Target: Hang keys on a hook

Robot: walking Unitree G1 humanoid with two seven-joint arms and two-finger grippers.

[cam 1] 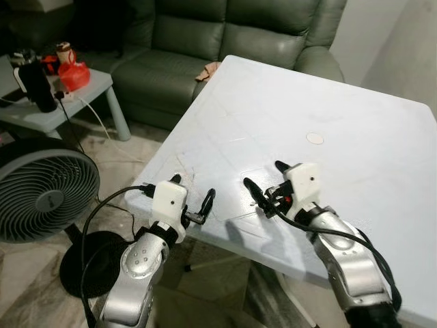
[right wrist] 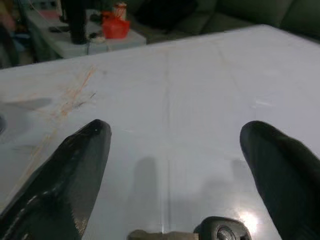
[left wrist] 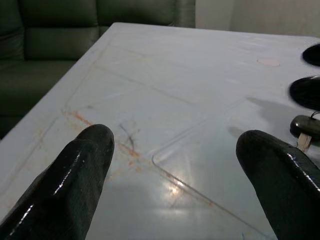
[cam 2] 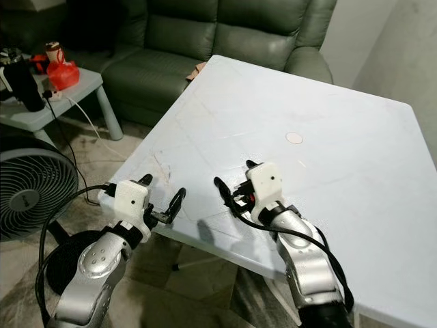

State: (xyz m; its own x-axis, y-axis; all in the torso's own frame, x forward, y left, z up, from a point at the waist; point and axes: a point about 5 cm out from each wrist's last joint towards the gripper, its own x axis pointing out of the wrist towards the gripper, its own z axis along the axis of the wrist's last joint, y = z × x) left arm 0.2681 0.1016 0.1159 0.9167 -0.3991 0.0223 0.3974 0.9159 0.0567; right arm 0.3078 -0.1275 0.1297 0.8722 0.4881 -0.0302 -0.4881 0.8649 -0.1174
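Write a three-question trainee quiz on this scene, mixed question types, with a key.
1. True or false: the right gripper is shut.
2. The key lies on: A) the sofa, B) the pale table, C) the fan.
3. Fill in: the red bag sits on the side ____.

Key: 1 false, its fingers stand open over the table; 2 B, under the right gripper in its wrist view; 3 table, beside the sofa.
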